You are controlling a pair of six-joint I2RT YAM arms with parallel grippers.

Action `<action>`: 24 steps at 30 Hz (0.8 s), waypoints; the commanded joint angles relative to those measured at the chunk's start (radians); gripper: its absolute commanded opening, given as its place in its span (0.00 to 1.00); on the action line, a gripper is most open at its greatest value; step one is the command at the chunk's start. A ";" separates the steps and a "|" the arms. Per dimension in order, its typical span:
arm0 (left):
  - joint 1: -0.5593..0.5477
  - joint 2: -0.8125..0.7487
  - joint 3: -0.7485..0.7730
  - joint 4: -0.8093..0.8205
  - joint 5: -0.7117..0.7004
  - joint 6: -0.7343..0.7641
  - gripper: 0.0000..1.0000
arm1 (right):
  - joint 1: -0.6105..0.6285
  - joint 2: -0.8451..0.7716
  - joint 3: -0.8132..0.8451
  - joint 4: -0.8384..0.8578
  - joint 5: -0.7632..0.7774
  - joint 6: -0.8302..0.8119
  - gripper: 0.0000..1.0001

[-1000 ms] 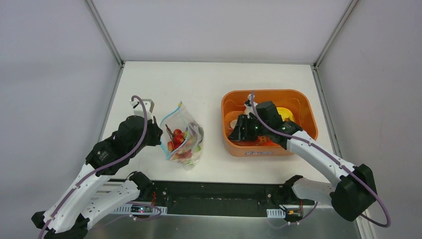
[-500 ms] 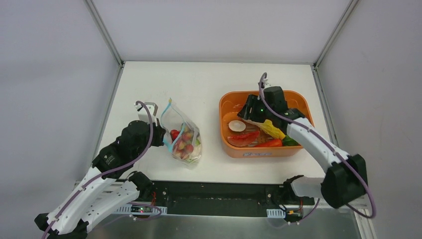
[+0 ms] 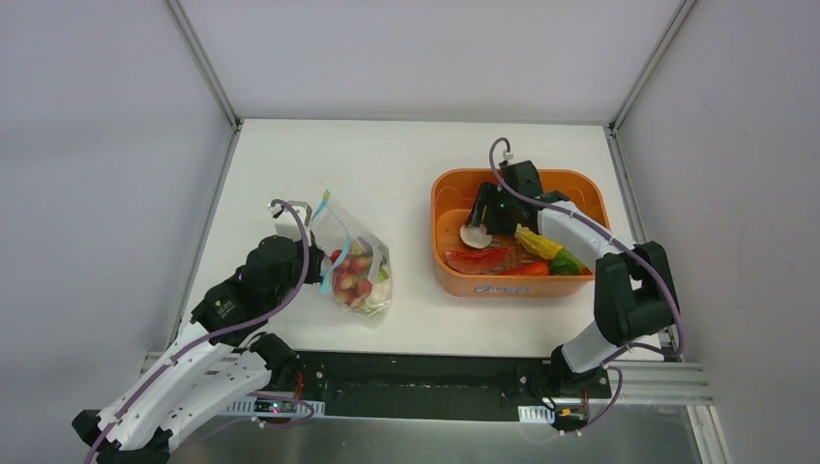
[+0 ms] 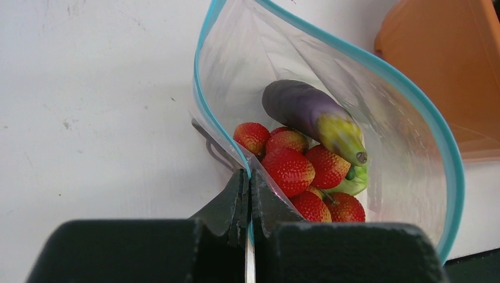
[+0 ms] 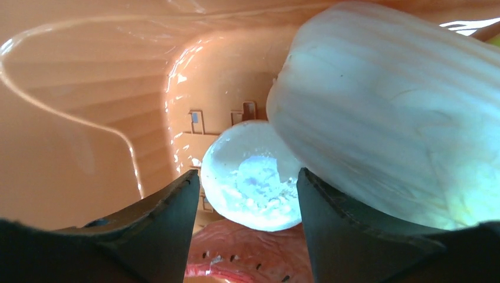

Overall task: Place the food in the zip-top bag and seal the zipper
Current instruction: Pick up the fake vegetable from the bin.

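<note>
The clear zip-top bag (image 3: 356,271) stands open on the table with strawberries (image 4: 292,168), a purple eggplant (image 4: 306,112) and a green piece inside. My left gripper (image 3: 311,263) is shut on the bag's near rim, pinching the blue zipper (image 4: 203,106) between its tips (image 4: 247,175). My right gripper (image 3: 481,220) is open inside the orange tub (image 3: 454,282). Its fingertips (image 5: 247,174) stand on either side of a round white piece, with a big pale vegetable to the right. A watermelon slice (image 3: 476,259) lies under it.
The tub also holds a red pepper (image 3: 527,269), a yellow piece (image 3: 537,242) and a green piece (image 3: 571,261). The tub's left wall (image 5: 71,147) is close beside my right fingers. Grey walls enclose the table on three sides.
My right gripper moved from the tub's near side farther back and now sits over the round white piece. My left gripper kept hold of the rim; the bag shifted slightly.
</note>
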 commanded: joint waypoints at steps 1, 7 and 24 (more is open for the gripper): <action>0.011 -0.003 0.005 0.022 -0.041 0.008 0.00 | -0.020 -0.063 0.016 -0.018 -0.154 -0.052 0.66; 0.011 -0.013 0.016 -0.006 0.005 -0.001 0.00 | -0.015 -0.004 0.031 0.028 -0.193 0.005 0.67; 0.010 0.006 0.045 -0.014 0.108 0.001 0.00 | 0.137 0.221 0.129 -0.096 0.239 -0.158 0.67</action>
